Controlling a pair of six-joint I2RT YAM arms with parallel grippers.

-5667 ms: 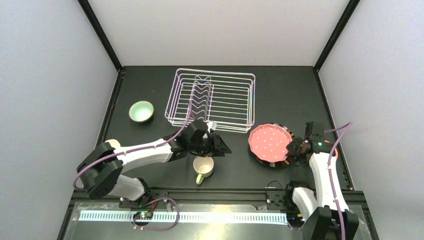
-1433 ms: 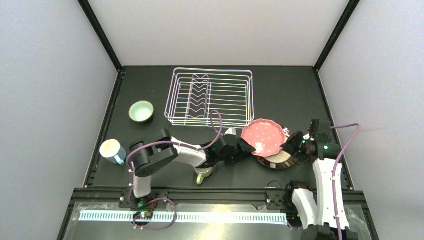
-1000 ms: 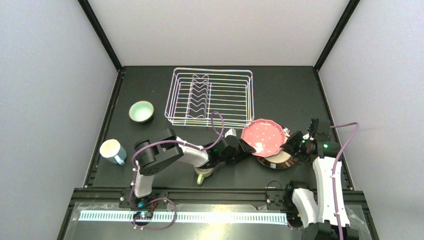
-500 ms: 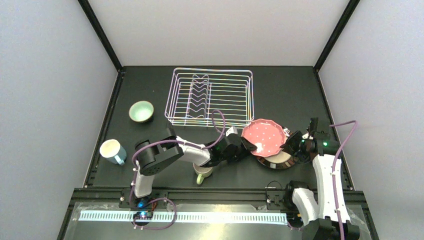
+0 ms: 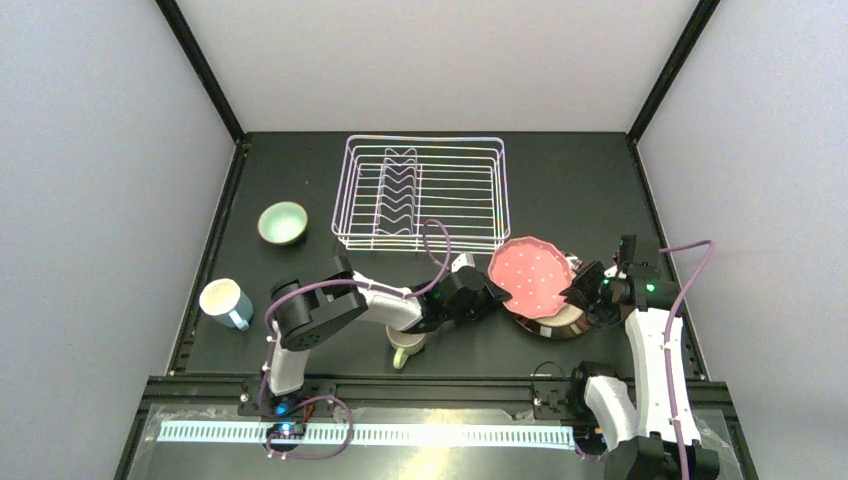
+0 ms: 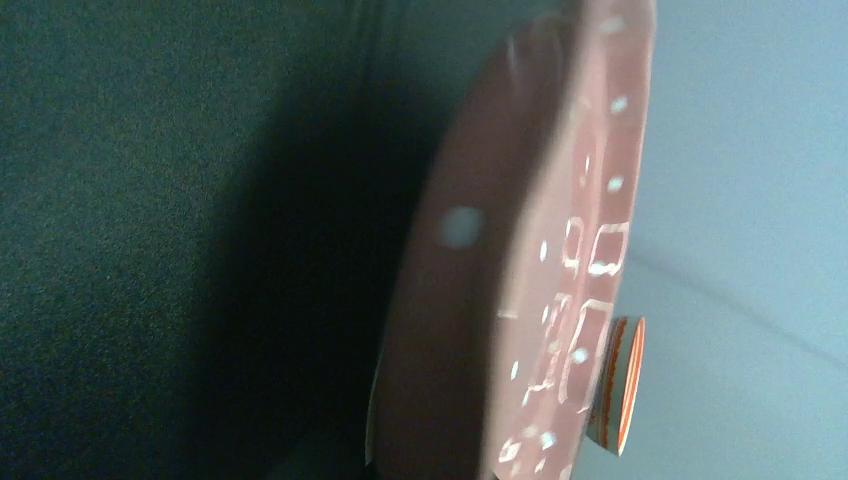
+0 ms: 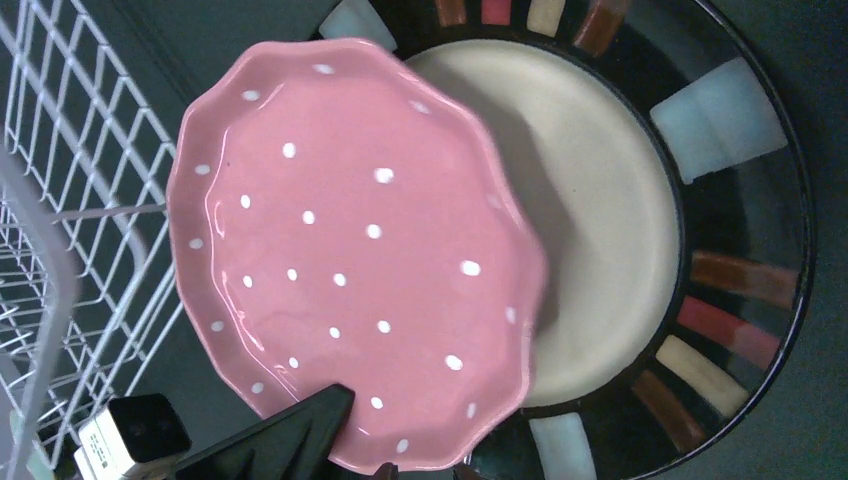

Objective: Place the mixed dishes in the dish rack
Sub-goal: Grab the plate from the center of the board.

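Observation:
The pink dotted plate (image 5: 530, 277) (image 7: 360, 250) hangs tilted above the dark-rimmed plate (image 5: 548, 324) (image 7: 745, 280), held from both sides. My right gripper (image 5: 578, 292) (image 7: 425, 472) is shut on its right rim. My left gripper (image 5: 492, 288) is shut on its left rim, one black finger (image 7: 270, 432) lying on the plate's face. In the left wrist view the pink plate (image 6: 520, 280) fills the frame edge-on and hides my own fingers. The white dish rack (image 5: 424, 139) (image 7: 60, 200) stands behind, with no dishes in it.
A pale-green bowl (image 5: 283, 222) sits left of the rack and a light-blue mug (image 5: 225, 302) at the left edge. A cream mug (image 5: 407, 344) lies under my left forearm. An orange-striped rim (image 6: 620, 385) shows beyond the pink plate.
My left gripper's jaws have closed onto the pink plate's left rim. The plate has tipped steeper and shifted slightly right. The right arm has barely moved.

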